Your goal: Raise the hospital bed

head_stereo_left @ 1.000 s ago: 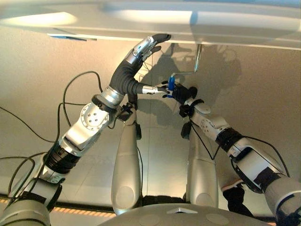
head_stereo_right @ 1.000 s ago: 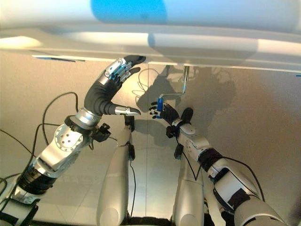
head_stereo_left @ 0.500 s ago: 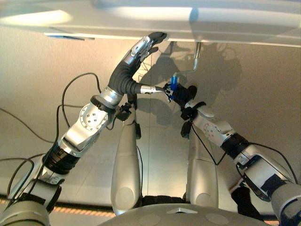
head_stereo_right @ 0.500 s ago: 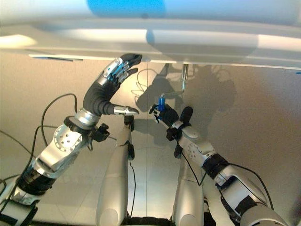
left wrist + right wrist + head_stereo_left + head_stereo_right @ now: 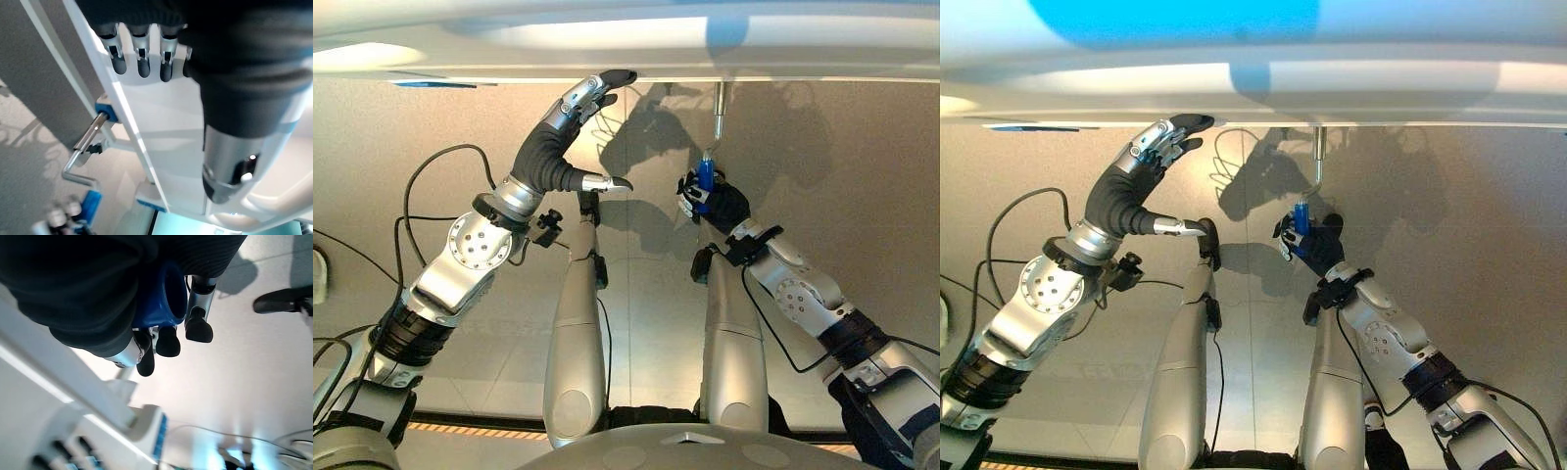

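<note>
Silver-grey arms, dark ribbed wrist covers, dark-tipped silver fingers (image 5: pixel 590 96).

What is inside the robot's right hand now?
The right hand is curled round the blue handle of the metal crank under the bed frame. Only part of the handle is covered by the fingers.

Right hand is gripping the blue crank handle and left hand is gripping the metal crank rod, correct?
Not quite. The right hand does grip the blue crank handle, but the left hand is held open near the bed frame's edge, as the left eye view shows.
</note>
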Controlling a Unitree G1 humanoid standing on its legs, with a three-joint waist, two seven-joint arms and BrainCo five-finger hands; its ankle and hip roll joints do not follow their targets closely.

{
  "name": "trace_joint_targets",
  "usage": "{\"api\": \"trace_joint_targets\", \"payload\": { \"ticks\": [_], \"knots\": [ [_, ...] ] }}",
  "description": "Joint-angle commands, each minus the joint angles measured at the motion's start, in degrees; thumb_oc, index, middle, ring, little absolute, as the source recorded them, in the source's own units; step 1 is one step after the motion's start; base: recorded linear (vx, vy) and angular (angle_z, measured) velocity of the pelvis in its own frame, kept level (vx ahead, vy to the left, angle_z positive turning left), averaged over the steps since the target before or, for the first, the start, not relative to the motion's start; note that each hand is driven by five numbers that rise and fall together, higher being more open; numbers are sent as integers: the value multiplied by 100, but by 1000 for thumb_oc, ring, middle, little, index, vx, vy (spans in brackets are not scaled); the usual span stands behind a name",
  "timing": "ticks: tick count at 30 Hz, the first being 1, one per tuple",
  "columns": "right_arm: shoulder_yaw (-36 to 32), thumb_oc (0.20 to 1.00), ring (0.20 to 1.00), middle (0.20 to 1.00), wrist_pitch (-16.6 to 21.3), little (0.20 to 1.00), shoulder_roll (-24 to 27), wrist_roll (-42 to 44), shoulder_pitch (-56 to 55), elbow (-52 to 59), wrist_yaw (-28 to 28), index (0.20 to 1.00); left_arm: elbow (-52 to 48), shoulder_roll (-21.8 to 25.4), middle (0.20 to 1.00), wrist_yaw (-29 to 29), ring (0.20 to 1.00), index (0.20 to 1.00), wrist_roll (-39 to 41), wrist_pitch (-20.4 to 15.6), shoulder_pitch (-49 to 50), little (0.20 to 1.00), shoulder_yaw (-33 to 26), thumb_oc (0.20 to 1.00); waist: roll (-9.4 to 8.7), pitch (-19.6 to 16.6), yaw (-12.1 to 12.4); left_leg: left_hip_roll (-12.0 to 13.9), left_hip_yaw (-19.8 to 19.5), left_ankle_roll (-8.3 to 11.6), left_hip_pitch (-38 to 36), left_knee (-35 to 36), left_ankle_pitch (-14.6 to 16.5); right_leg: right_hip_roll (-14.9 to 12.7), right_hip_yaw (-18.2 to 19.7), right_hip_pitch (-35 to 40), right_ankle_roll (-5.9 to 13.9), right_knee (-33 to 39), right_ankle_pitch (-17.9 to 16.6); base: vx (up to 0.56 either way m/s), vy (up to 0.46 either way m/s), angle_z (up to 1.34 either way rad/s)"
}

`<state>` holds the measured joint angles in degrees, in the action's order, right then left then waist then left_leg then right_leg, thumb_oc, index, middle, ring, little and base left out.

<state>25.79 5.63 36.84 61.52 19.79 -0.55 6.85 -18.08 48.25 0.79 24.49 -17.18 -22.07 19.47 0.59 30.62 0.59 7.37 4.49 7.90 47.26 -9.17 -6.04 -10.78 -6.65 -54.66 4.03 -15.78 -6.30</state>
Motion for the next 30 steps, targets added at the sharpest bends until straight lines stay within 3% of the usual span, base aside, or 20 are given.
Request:
{"api": "trace_joint_targets", "payload": {
  "ticks": [1,11,16,19,22,23,24,26,29,30],
  "knots": [
    [-1116,200,200,200,1275,200,367,345,280,1006,160,200,-712,25,1000,-125,1000,1000,207,-388,309,1000,-321,1000,83,-83,-243,97,-8,-51,-339,-33,41,78,53,498,550,83,191,3,-26,-10],
    [-2303,200,200,200,1880,200,79,234,131,172,-568,200,-872,-179,1000,-209,1000,1000,538,-394,633,1000,-638,1000,61,-83,-310,194,27,-10,-532,102,39,180,85,487,527,-52,292,6,-33,-3],
    [-2777,200,200,200,2135,200,88,-42,419,-1120,-1173,200,-960,-280,1000,-256,1000,1000,704,-408,742,1000,-670,1000,103,-83,-277,201,18,0,-571,122,62,187,62,475,516,-125,338,0,0,0],
    [-2598,200,200,200,1890,200,546,-646,1048,-2678,-1689,200,-1006,-223,1000,-257,1000,1000,824,-451,713,1000,-542,1000,125,-83,-202,207,-22,9,-543,147,51,199,45,426,518,-152,338,0,0,0],
    [-1973,200,200,200,1371,200,907,-959,1871,-4546,-1715,200,-1038,-187,1000,-268,1000,1000,921,-469,598,1000,-248,1000,148,-83,-111,204,-68,8,-403,95,68,190,4,309,525,-231,360,0,0,0],
    [-1439,200,200,200,857,200,1059,-1363,2416,-5911,-1540,200,-1087,-117,1000,-248,1000,1000,961,-451,458,1000,-29,1000,189,-83,5,195,-139,-9,-253,-5,87,158,-42,207,527,-329,383,0,0,0],
    [-1364,200,200,200,871,200,1073,-1333,2530,-6009,-1489,200,-1076,-134,1000,-248,1000,1000,962,-454,454,1000,-58,1000,204,-83,-26,196,-149,-8,-218,-26,96,156,-48,180,526,-340,388,0,0,0],
    [-689,200,200,200,223,200,992,-2238,3143,-7395,-1303,200,-1075,-35,1000,-248,1000,1000,1003,-392,62,1000,340,1000,396,-83,164,138,-273,-60,90,-275,147,64,-111,-9,522,-559,446,9,14,7],
    [-537,200,200,200,40,200,842,-2488,3310,-7825,-1224,200,-1062,-104,1000,-273,1000,1000,1036,-377,-226,1000,494,1000,560,-83,303,64,-376,-94,318,-428,175,-10,-159,-147,527,-706,503,17,7,22],
    [-407,200,200,200,-124,200,671,-2910,3421,-8018,-1182,200,-1090,-156,1000,-244,1000,1000,1056,-419,-403,1000,481,1000,712,-83,454,-6,-452,-128,514,-507,190,-82,-184,-277,534,-857,558,22,25,23]
  ]
}}
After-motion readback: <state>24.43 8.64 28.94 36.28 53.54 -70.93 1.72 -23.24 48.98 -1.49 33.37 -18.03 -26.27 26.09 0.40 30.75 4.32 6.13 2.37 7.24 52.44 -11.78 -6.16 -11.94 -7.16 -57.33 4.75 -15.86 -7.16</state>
